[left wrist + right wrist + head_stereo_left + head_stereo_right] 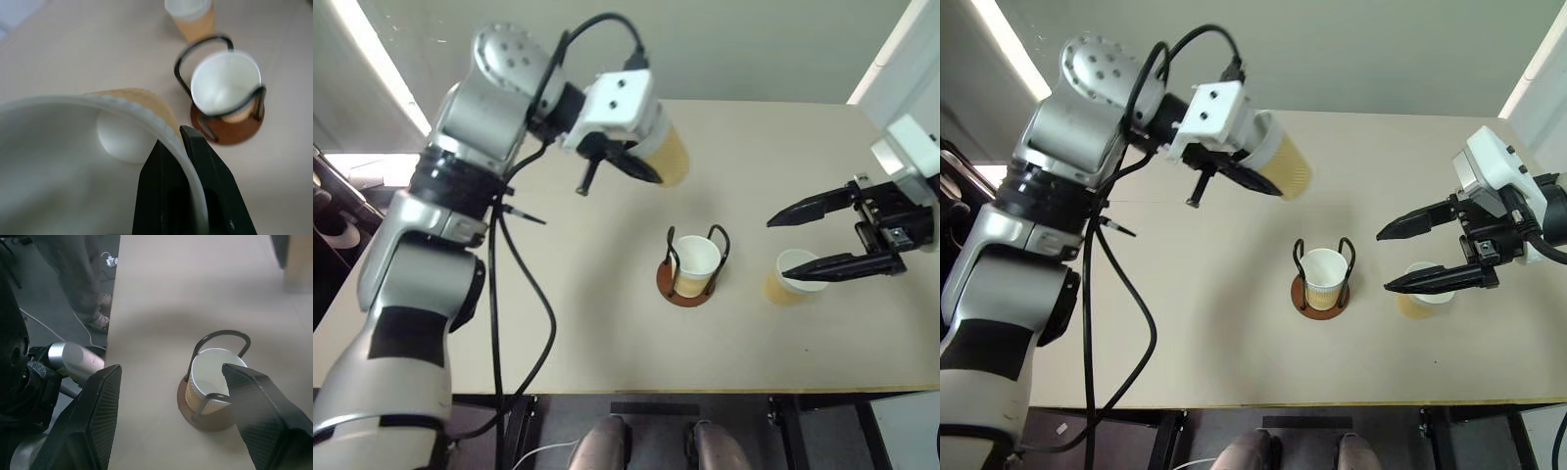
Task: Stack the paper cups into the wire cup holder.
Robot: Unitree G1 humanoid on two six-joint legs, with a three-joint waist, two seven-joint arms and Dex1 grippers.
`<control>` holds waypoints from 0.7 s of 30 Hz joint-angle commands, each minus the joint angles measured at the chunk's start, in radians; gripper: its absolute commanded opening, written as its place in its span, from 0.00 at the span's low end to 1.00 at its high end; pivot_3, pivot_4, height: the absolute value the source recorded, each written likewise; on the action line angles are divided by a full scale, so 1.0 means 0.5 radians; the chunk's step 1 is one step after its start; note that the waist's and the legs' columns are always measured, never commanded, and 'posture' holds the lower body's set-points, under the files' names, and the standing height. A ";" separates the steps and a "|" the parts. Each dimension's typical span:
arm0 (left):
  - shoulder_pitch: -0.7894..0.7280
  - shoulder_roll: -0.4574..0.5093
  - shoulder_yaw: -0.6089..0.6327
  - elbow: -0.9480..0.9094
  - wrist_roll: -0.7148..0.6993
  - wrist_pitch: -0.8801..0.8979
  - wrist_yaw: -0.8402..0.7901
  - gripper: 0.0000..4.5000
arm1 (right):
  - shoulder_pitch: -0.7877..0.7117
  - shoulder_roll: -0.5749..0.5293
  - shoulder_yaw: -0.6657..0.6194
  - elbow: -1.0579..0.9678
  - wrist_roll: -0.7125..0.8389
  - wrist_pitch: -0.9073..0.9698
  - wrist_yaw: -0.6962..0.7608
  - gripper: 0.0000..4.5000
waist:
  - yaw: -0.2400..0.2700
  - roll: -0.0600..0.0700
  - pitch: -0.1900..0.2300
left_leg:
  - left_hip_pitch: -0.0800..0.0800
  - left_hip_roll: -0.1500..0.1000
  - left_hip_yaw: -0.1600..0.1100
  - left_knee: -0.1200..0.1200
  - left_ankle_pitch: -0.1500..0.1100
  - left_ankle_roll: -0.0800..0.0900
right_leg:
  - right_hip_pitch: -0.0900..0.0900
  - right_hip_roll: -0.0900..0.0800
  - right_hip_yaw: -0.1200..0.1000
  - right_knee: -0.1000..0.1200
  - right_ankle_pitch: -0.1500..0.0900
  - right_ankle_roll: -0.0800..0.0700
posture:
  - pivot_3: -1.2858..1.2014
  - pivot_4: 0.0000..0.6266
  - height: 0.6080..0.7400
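Note:
My left gripper [633,162] is shut on the rim of a tan paper cup [670,157], which it holds tilted in the air above the table, up and left of the wire cup holder [688,291]. The left wrist view shows the black fingers [205,186] pinching the white rim of this cup [142,100]. A second paper cup [695,257] stands upright inside the holder's black wire loops. A third cup [785,284] stands on the table right of the holder. My right gripper [778,250] hovers open over it, holding nothing.
The beige table [607,343] has its front edge close to me, and this edge shows in the right wrist view. A person [73,279] stands beside that edge. Black cables [499,294] hang from the left arm.

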 commanded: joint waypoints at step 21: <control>-0.214 -0.122 -0.667 -0.390 -0.298 -0.059 -0.080 0.01 | 0.180 -0.147 -0.315 -0.225 0.217 0.184 -0.154 0.75 | 0.036 0.000 0.001 | -0.009 0.001 0.003 0.006 -0.001 0.003 | 0.000 0.001 0.000 -0.003 0.005 0.010 | 0.52 0.24 1.00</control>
